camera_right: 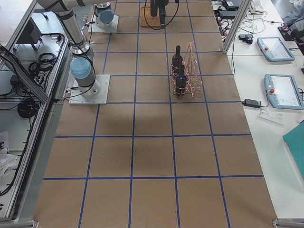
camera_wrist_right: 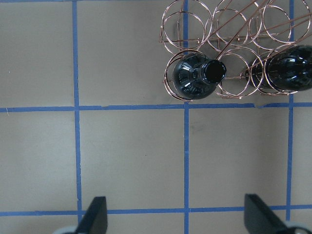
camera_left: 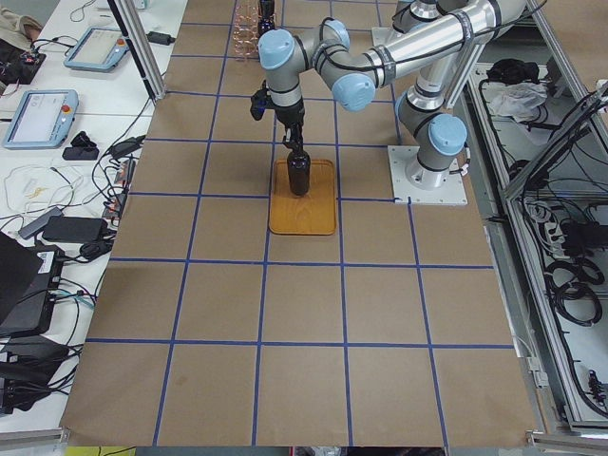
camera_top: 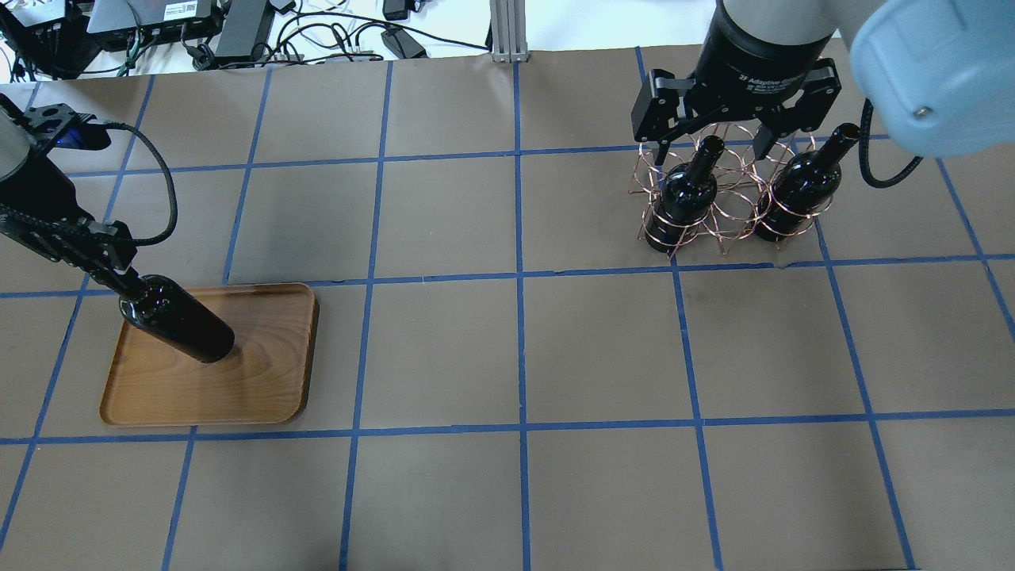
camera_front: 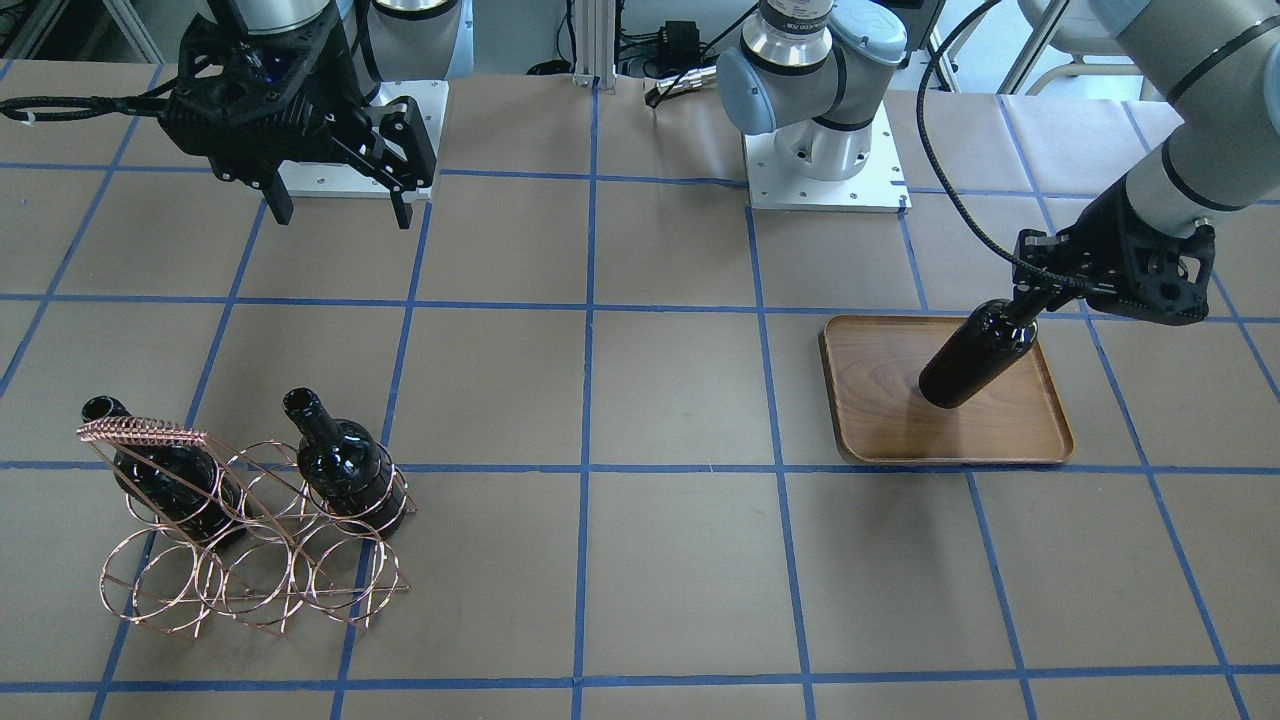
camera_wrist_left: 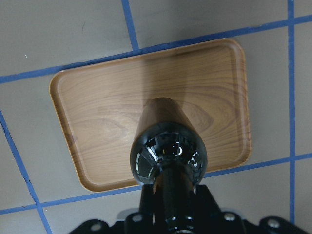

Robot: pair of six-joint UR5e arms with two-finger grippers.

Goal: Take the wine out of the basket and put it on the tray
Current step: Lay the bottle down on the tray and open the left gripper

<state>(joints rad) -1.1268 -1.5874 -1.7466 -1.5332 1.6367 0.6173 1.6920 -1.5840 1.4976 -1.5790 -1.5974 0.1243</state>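
My left gripper (camera_front: 1030, 300) is shut on the neck of a black wine bottle (camera_front: 975, 355), held upright over the wooden tray (camera_front: 1040, 435). The bottle's base is at or just above the tray floor; I cannot tell whether it touches. The left wrist view looks down the bottle (camera_wrist_left: 168, 151) onto the tray (camera_wrist_left: 97, 107). The copper wire basket (camera_front: 250, 580) holds two more bottles (camera_front: 165, 470) (camera_front: 345, 465). My right gripper (camera_front: 340, 215) is open and empty, high above the table on the robot's side of the basket (camera_top: 733, 210). Its wrist view shows both bottles (camera_wrist_right: 195, 75) (camera_wrist_right: 287, 68).
The table is brown paper with a blue tape grid. The left arm's base plate (camera_front: 825, 185) and the right arm's base plate (camera_front: 330, 180) stand at the robot's edge. Cables and power bricks (camera_top: 317, 32) lie beyond the far edge.
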